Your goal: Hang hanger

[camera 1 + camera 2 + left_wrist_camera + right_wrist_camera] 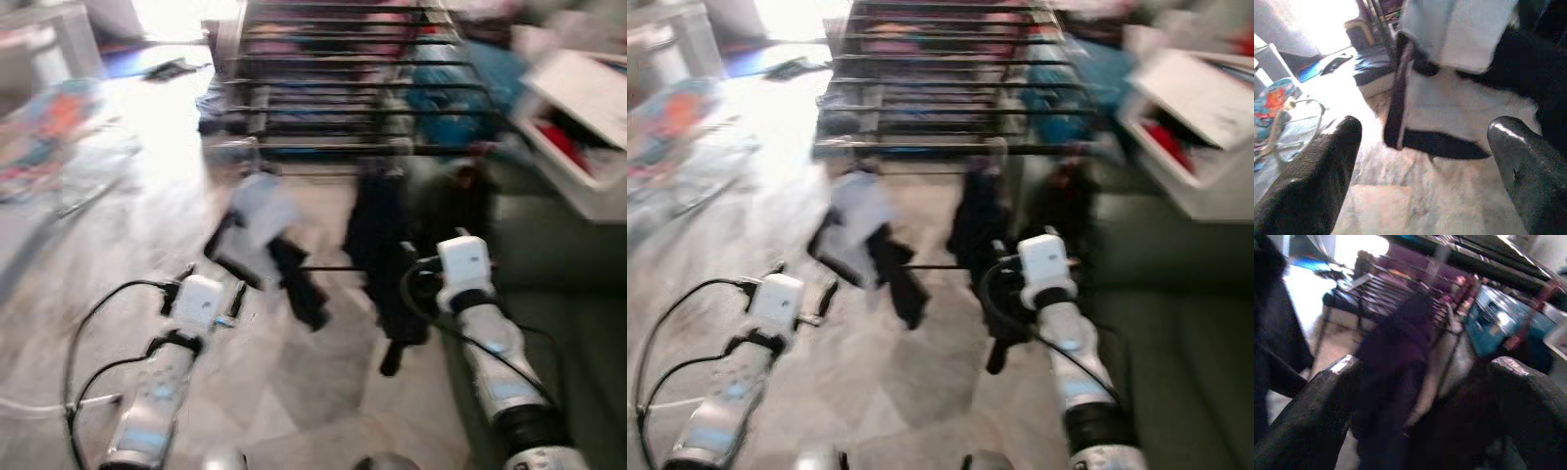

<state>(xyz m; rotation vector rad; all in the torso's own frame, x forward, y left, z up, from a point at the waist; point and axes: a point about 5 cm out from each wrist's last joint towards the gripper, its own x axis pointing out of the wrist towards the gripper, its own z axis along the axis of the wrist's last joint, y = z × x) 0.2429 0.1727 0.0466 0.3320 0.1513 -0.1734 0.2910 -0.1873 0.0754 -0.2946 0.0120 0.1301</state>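
Both grippers, left (1422,147) and right (1420,396), were open and empty. Your hanger (257,235) (blurred) looked light, its cloth floppy; grip near its hook.

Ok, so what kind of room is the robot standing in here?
Likely a lived-in room at home used for drying laundry: a black drying rack with garments hanging from it, a tiled floor, and a green sofa.

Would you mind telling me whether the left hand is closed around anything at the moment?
No, the left hand is open: its two black fingers stand wide apart with only floor and hanging garments seen between them.
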